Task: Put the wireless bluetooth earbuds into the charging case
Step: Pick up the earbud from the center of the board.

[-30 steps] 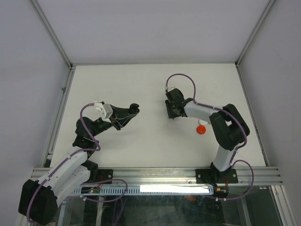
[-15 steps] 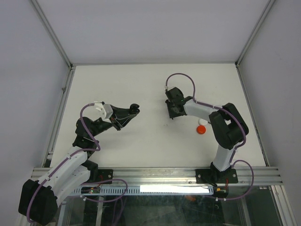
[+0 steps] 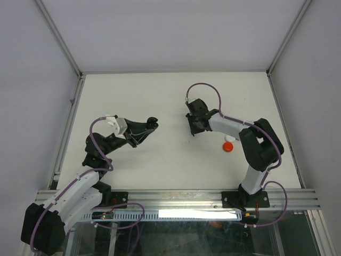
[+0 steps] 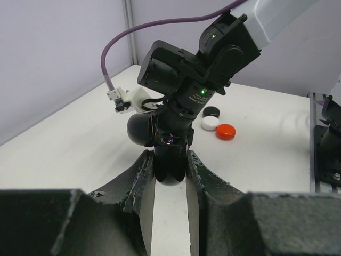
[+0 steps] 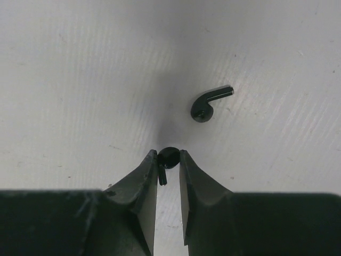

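My right gripper (image 5: 168, 154) is shut on a tiny black earbud (image 5: 170, 158), its stem lying along the left finger, close over the white table. A second black earbud (image 5: 205, 108) lies loose on the table just beyond the fingertips, to the right. My left gripper (image 4: 170, 160) is shut on a round black charging case (image 4: 170, 169) and holds it above the table, facing the right arm. From above, the left gripper (image 3: 152, 124) and the right gripper (image 3: 193, 132) are apart at mid-table.
A red puck (image 3: 228, 148) and a white puck (image 3: 229, 138) sit beside the right arm's elbow. The left wrist view adds a black puck (image 4: 212, 111) behind the white one. Metal frame rails border the table on both sides.
The right jaws have closed onto the black earbud, and the right wrist has shifted slightly toward the left arm. The left arm holds still with the case.
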`<state>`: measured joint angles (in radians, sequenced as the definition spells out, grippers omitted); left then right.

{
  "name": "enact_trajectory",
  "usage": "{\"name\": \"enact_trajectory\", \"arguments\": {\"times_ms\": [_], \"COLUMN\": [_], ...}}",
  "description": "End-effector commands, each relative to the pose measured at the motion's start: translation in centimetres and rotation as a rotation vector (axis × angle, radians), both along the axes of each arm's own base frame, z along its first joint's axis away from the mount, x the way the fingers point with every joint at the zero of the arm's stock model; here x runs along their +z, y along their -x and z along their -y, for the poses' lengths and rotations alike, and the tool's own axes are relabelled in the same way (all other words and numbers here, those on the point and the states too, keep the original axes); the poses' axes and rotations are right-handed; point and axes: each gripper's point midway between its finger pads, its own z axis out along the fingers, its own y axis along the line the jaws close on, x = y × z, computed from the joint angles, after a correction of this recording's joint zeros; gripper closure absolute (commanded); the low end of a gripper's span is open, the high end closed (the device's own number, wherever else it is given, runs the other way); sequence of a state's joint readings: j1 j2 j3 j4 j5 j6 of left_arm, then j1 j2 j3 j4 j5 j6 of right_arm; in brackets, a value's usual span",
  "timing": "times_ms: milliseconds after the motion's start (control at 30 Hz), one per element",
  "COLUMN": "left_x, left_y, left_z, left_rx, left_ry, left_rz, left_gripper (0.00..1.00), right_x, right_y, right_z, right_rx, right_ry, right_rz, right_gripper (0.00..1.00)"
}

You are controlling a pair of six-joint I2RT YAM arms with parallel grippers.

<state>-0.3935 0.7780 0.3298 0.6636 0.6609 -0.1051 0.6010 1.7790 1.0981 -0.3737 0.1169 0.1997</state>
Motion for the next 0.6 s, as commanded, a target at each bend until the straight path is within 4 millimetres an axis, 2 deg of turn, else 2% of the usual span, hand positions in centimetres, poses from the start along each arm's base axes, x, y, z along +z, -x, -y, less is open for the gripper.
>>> {"name": "enact_trajectory", "arguments": {"times_ms": [0, 167, 367, 567], "left_x": [1.8, 1.8, 1.7, 1.8], "left_y": [0.6, 0.6, 0.6, 0.6], "left_z": [0.1, 0.1, 0.1, 0.2], "left_rx": [-0.021, -0.022, -0.021, -0.024], "left_ry": [0.035, 0.036, 0.035, 0.035], "left_rz": [0.074, 0.07, 0.068, 0.074], "left_gripper": [0.92, 0.92, 0.92, 0.92], "right_x": [3.4, 2.6, 1.2, 0.6], "right_y": [-0.1, 1.8, 4.8, 6.9], "right_z": [-1.3, -1.2, -0.1, 0.8], "right_rx": [0.052, 0.109, 0.15, 0.169], "right_ry": [-0.063, -0.023, 0.035, 0.07], "right_rz": [0.061, -0.011, -0.103, -0.164], "right_gripper": [0.82, 0.82, 0.81, 0.81]}}
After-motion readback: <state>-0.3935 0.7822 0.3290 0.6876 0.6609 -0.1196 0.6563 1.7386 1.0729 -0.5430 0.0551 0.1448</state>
